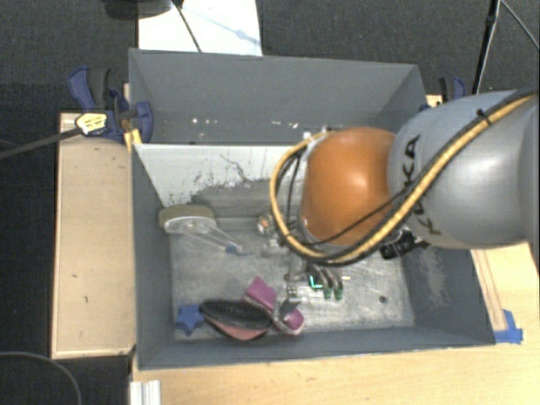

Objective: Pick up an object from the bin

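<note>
My gripper (295, 287) reaches down at the front middle of the bin, mostly hidden under the arm's orange cover. Just left of it lies a small purple block (261, 292). Below it a small pink-purple piece (292, 319) rests on the floor, touching the end of a dark oval brush with a pink underside (239, 319). A small green thing (331, 288) shows right beside the gripper, on its right. Whether anything sits in the gripper is hidden.
A grey object with a clear handle (196, 222) lies at the left back of the bin floor. A small blue piece (187, 317) sits at the front left corner. The arm and its cables cover the bin's right half.
</note>
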Action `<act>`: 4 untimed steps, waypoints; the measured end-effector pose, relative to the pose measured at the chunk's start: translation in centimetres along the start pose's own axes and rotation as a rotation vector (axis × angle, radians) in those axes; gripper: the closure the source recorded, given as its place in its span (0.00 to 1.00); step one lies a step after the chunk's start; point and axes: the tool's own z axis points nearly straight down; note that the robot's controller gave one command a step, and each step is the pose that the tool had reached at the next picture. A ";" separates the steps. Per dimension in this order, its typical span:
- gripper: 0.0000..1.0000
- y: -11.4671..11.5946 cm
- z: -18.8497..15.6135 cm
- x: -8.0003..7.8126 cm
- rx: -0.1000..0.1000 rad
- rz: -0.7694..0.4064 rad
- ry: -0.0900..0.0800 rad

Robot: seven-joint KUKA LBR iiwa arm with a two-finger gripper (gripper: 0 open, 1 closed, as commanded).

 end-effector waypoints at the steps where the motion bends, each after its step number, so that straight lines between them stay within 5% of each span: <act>1: 0.00 -5.7 -4.3 -2.5 0.002 -0.282 -0.012; 2: 0.00 -11.6 8.8 -8.1 0.001 -0.232 -0.004; 3: 1.00 -11.3 8.3 -8.1 0.000 -0.229 -0.008; 4: 1.00 -10.7 -6.7 -8.5 0.001 -0.226 -0.017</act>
